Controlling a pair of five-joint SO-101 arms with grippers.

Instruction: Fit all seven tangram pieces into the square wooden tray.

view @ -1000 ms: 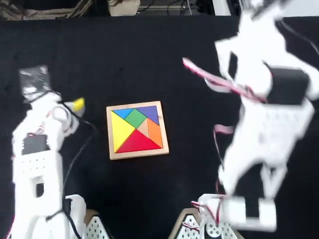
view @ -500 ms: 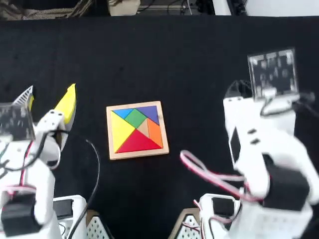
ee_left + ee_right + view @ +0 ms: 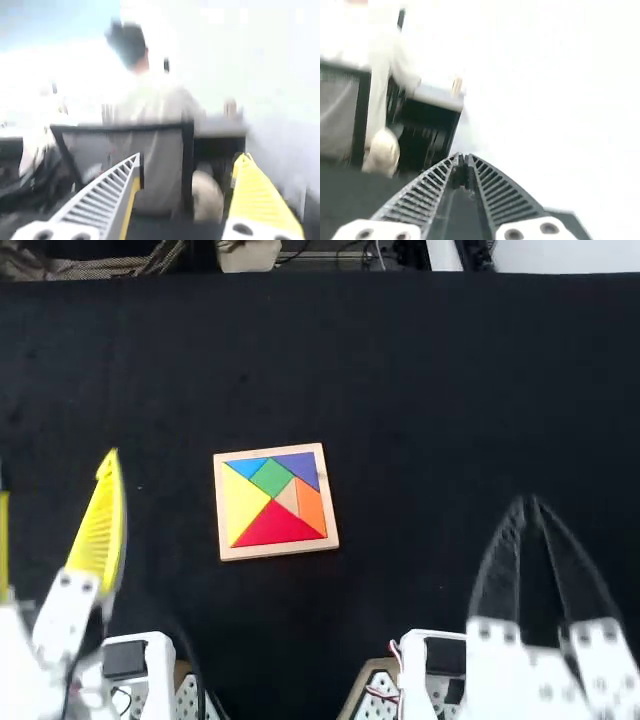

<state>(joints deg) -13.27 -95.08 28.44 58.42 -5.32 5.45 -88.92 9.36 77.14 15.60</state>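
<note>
The square wooden tray (image 3: 275, 551) lies mid-table in the high view. It holds a blue triangle (image 3: 245, 466), green square (image 3: 272, 477), purple triangle (image 3: 301, 465), yellow triangle (image 3: 241, 505), red triangle (image 3: 277, 527), orange parallelogram (image 3: 313, 506) and small tan triangle (image 3: 288, 498), all flat and filling it. My left gripper (image 3: 55, 482) (image 3: 189, 160), with yellow fingers, is raised near the table's front left, open and empty. My right gripper (image 3: 527, 504) (image 3: 465, 159), with black fingers, is raised at the front right, shut on nothing. Both are well away from the tray.
A black cloth (image 3: 420, 390) covers the table around the tray. The two arm bases (image 3: 150, 670) (image 3: 425, 680) stand at the near edge. Cables and a pale box (image 3: 248, 252) lie beyond the far edge. Both wrist views look out at the blurred room.
My right arm has swung back toward the near edge and my left has risen and moved out to the left; both have tipped upward, so their fingers now point away from the table. The tray and its pieces have not moved.
</note>
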